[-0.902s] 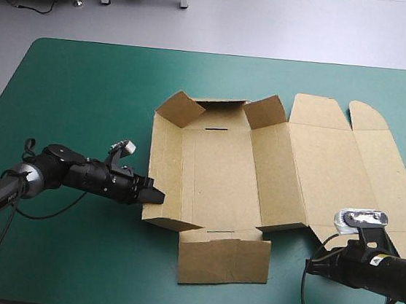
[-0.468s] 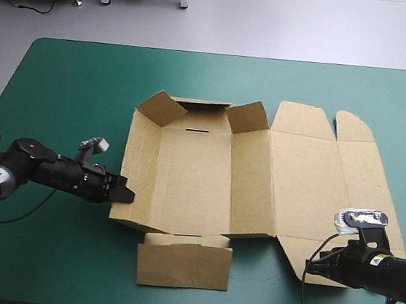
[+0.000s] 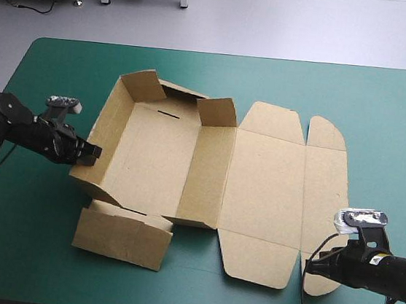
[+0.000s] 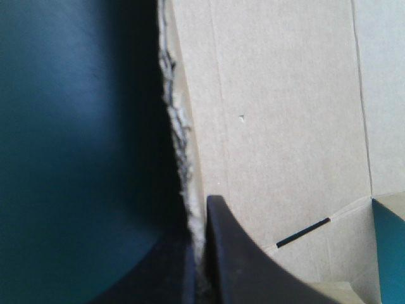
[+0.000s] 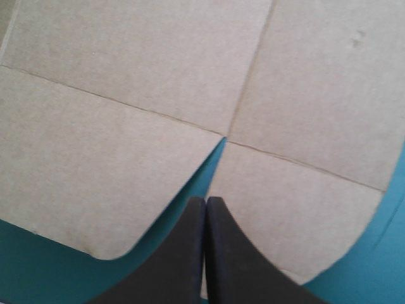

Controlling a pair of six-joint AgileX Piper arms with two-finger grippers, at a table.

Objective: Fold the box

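1. Your box [image 3: 209,160] lies on the cover [image 3: 342,87], from left of centre out to the right side, skewed to the table's edges.
2. Its left part is an open tray [image 3: 144,153] with the left and far walls raised and two corner tabs standing at the far end. Inside you see bare board and a slot [image 3: 169,114] by the far wall.
3. The lid [image 3: 266,181] lies flat to the tray's right. The near flap [image 3: 122,232] lies out toward the table's near edge.
4. Left gripper [image 3: 91,152]: clamped on the tray's left wall. Its wrist view shows the ragged board edge between the fingers.
5. Right gripper [image 3: 310,265]: fingers pressed together in one point, over the notch between the lid's two near flaps.
6. Against the earlier frames, the box has slid left and swung round. The left gripper has drawn back toward the table's left edge, wall in its grip. The right gripper sits where it was, and the lid's near corner now reaches it.
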